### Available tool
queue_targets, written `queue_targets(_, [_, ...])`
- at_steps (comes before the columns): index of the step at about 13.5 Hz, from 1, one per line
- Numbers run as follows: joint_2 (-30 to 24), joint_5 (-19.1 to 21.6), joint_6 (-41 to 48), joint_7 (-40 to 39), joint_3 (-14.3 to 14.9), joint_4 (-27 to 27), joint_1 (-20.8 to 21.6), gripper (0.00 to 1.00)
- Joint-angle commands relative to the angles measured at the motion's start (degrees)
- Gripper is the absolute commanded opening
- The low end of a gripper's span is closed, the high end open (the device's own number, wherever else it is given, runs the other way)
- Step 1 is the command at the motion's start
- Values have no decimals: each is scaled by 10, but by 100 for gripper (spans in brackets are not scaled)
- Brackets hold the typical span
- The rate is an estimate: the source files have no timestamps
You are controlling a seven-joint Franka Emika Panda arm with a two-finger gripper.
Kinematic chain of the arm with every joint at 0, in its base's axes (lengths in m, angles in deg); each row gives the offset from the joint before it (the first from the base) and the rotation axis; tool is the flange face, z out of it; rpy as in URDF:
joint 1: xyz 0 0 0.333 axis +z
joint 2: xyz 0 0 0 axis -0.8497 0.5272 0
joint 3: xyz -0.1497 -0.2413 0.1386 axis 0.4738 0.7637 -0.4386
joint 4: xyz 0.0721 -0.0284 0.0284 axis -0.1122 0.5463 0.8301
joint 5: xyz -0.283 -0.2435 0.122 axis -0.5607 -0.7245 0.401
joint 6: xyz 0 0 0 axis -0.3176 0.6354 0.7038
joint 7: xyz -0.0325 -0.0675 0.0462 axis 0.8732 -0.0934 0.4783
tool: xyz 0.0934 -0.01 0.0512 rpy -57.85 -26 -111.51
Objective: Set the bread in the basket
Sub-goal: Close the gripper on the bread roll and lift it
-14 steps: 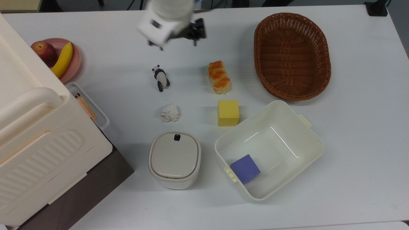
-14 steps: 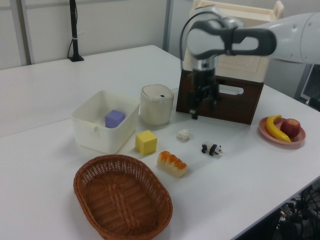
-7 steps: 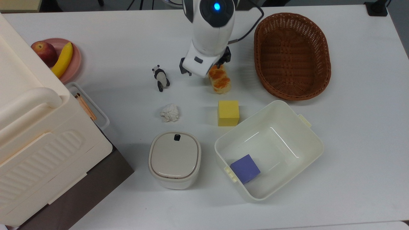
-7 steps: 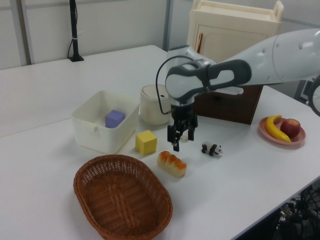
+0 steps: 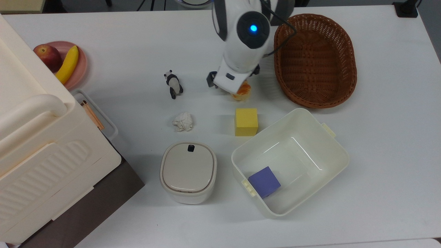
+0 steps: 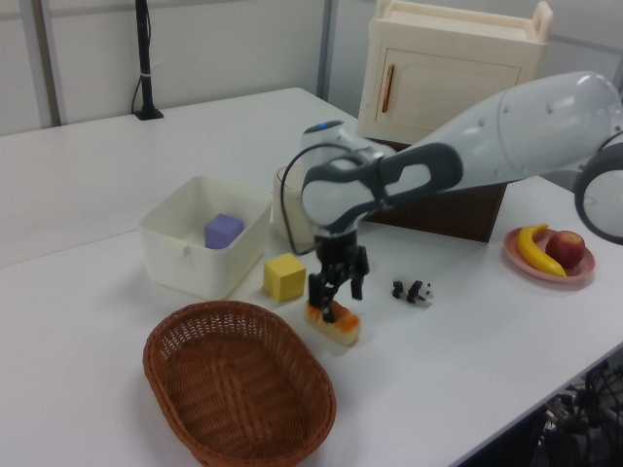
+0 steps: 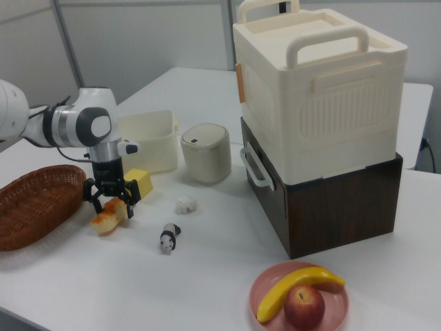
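"White desk (image 5: 379, 137), what changed?"

"My pincer (image 6: 336, 290) dropped from high over it to straddle the small golden braided bread loaf (image 6: 334, 323), fingers apart, nothing gripped; the reddish-brown oval wicker basket (image 5: 315, 58) waited nearby."

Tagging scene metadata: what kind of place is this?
Likely a robotics lab: a robot arm's gripper over toy bread on a bare white table, with staged props such as a wicker basket and a yellow cube, and partition walls behind.

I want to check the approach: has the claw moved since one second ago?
Yes. In the top view, the claw has come from near the table's far edge, beyond the panda, toward the yellow cube, now over the bread.
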Motion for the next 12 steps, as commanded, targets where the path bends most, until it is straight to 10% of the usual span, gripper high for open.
queue_targets(1, [12,-6,-26,31,8,10,33,100])
queue_targets(3, [15,-6,-26,61,7,10,48,98])
queue_targets(9, [-5,-4,-17,62,8,2,50,0])
queue_targets(12, [-33,2,38,35,9,-21,38,0])
